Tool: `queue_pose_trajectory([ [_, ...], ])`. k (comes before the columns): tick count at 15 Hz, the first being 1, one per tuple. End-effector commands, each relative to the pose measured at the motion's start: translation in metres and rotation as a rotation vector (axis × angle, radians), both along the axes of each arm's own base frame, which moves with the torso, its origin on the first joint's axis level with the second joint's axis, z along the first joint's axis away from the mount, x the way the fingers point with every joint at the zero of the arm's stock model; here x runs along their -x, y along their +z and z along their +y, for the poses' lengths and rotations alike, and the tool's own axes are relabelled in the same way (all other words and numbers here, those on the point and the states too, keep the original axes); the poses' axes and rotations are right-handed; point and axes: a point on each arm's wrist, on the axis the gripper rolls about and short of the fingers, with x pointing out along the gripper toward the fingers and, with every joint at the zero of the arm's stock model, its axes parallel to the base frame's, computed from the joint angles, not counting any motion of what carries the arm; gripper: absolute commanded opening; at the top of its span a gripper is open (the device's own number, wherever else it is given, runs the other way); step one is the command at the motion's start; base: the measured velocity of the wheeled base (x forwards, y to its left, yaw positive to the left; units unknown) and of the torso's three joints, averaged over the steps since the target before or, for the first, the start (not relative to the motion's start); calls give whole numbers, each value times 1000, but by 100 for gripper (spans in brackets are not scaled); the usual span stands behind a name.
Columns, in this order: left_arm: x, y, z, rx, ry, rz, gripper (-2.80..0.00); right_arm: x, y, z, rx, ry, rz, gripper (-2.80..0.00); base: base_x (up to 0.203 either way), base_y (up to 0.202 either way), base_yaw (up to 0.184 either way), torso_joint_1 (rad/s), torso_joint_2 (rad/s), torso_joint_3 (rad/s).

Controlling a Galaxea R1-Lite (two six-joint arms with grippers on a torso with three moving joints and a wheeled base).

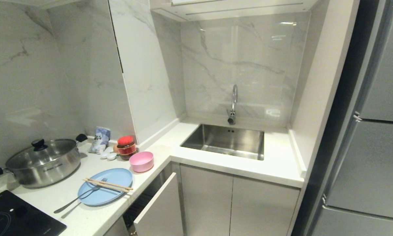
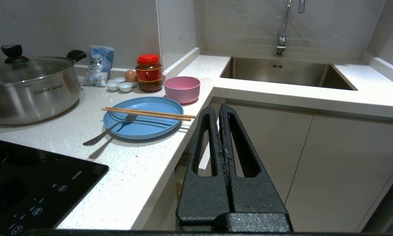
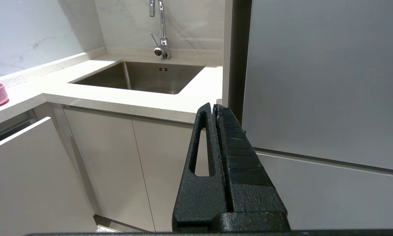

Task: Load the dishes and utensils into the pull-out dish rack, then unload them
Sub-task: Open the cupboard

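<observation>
- Head view: the light-blue plate (image 1: 105,186) lies on the counter (image 1: 95,216), the chopsticks (image 1: 107,185) across it and the fork (image 1: 80,196) angled off toward 8 o'clock.
- The pink bowl (image 1: 141,161) sits just beside the plate at 1 o'clock.
- The dish rack's white front panel (image 1: 160,206) stands pulled partly out below the counter edge.
- The left gripper (image 2: 218,109) is closed on nothing, above counter level.
- The right gripper (image 3: 213,108) is likewise closed and empty, near the fridge (image 3: 314,82).
</observation>
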Motion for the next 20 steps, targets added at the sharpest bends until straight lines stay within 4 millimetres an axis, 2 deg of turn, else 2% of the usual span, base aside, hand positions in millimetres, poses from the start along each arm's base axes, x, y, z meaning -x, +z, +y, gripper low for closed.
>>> queue_pose_trajectory([
  [1,-1,-4,0,0,0,14,-280,-2,-7,0,0,0,24,-280,0,0,0,0,0,0],
  [12,-1,-4,0,0,0,12,-280,-2,-7,0,0,0,24,-280,0,0,0,0,0,0],
  [20,-1,-4,0,0,0,14,-280,-2,-7,0,-2,0,24,-280,0,0,0,-143,300,153],
])
